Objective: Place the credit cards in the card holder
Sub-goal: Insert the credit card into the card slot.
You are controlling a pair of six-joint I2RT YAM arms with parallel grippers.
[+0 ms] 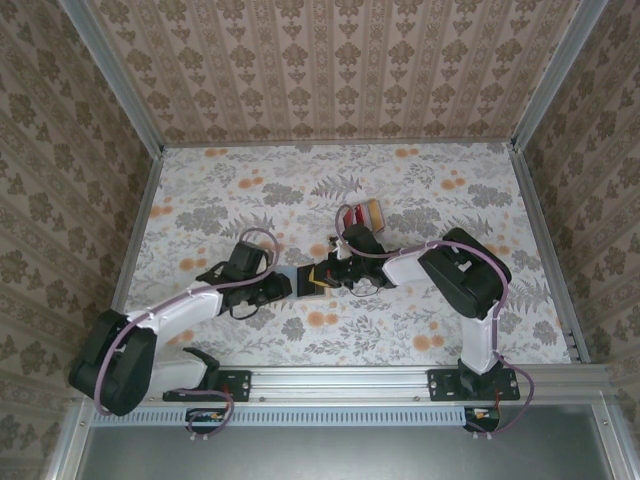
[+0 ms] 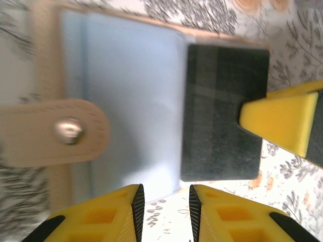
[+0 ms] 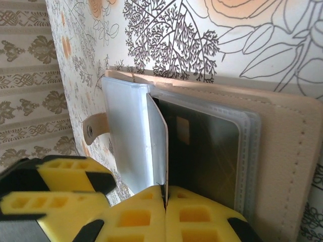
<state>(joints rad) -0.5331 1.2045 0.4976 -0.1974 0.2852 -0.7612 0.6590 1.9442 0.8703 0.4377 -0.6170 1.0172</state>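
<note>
Fingers (image 3: 136,217) of the right gripper (image 3: 164,194) pinch a thin pale sheet (image 3: 159,146) in the open card holder (image 3: 282,166), the left gripper (image 2: 166,199) narrowly parted.

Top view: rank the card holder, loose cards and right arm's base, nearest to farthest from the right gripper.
1. The card holder, at the right gripper's fingertips, just left.
2. The loose cards, behind it toward the far wall.
3. The right arm's base, at the near edge, bottom right.

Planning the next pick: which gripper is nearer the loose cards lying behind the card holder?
Right. The right gripper is at the right edge of the card holder, in front of the loose cards; the left gripper is farther, at its left edge.
</note>
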